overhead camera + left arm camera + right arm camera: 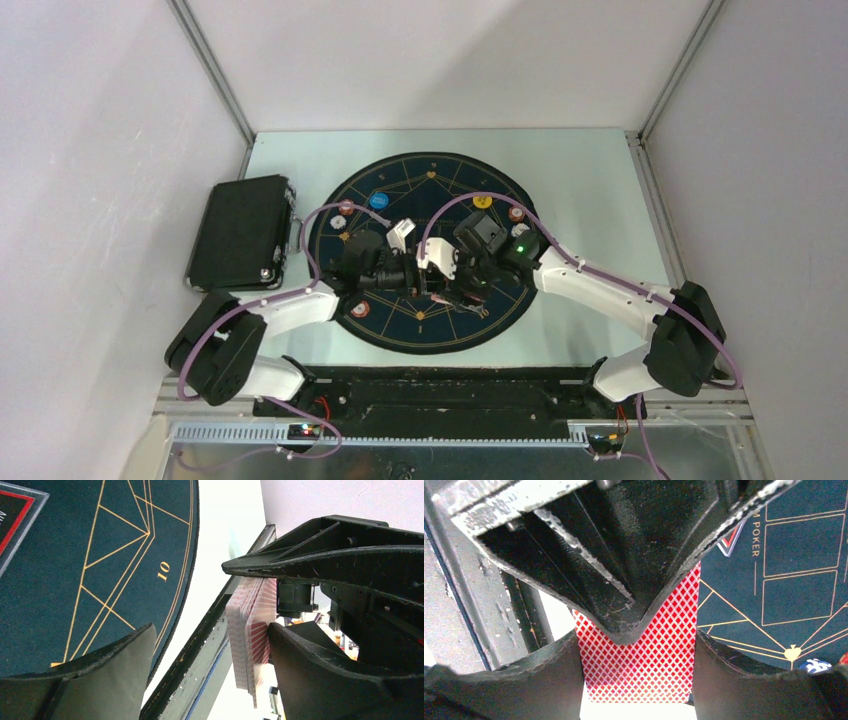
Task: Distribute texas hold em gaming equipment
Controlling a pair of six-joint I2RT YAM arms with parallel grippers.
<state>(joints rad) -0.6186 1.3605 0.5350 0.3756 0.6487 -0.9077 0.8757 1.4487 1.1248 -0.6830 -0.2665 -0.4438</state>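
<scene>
A deck of red-backed playing cards is held above the dark round mat where both grippers meet. My right gripper is shut on the deck's two side edges. In the left wrist view the deck is edge-on. My left gripper is open around it, with one finger against the card back and the other finger well apart. Chips lie on the mat: blue, yellow, and red-white. In the top view the arms hide the deck.
The black rectangular case lies shut at the left of the mat. Both grippers crowd the mat's middle. A blue chip shows near the right finger in the right wrist view. White walls enclose the table.
</scene>
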